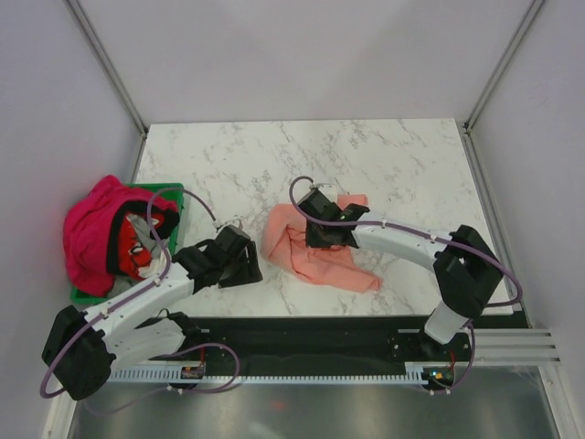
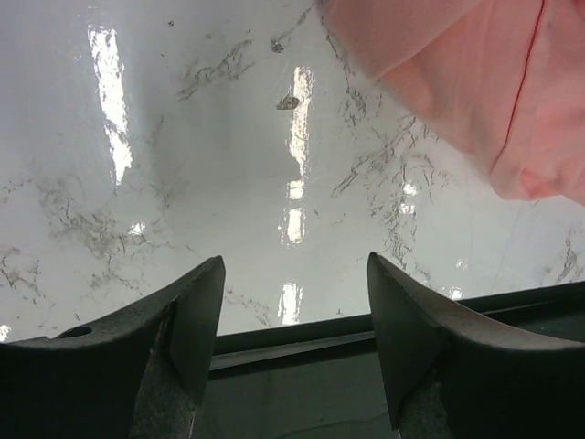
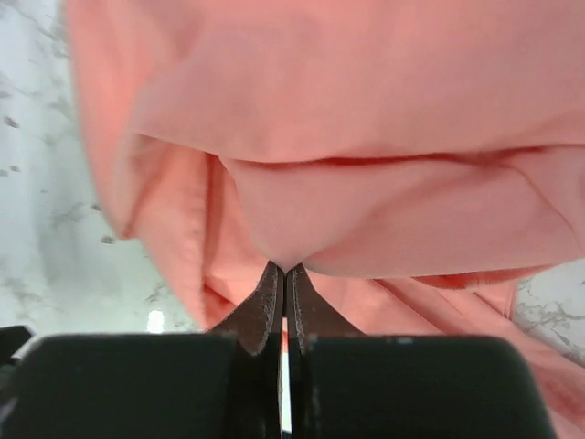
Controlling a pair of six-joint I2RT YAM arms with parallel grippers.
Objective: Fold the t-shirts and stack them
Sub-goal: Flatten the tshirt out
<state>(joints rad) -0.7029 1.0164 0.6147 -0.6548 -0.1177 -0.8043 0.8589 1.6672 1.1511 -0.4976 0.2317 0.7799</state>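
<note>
My right fingers (image 3: pixel 263 306) pinched shut, seemingly on a fold of the salmon shirt (image 3: pixel 366 110); left fingers (image 2: pixel 196 315) wide, empty, shirt ahead-right.

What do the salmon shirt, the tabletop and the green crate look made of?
Salmon shirt: soft matte cloth, likely cotton knit; it creases limply. Tabletop: glossy marble-look slab, possibly laminate; grey veins, mirrored lights. Green crate: seemingly rigid plastic, straight rim; mostly hidden.
</note>
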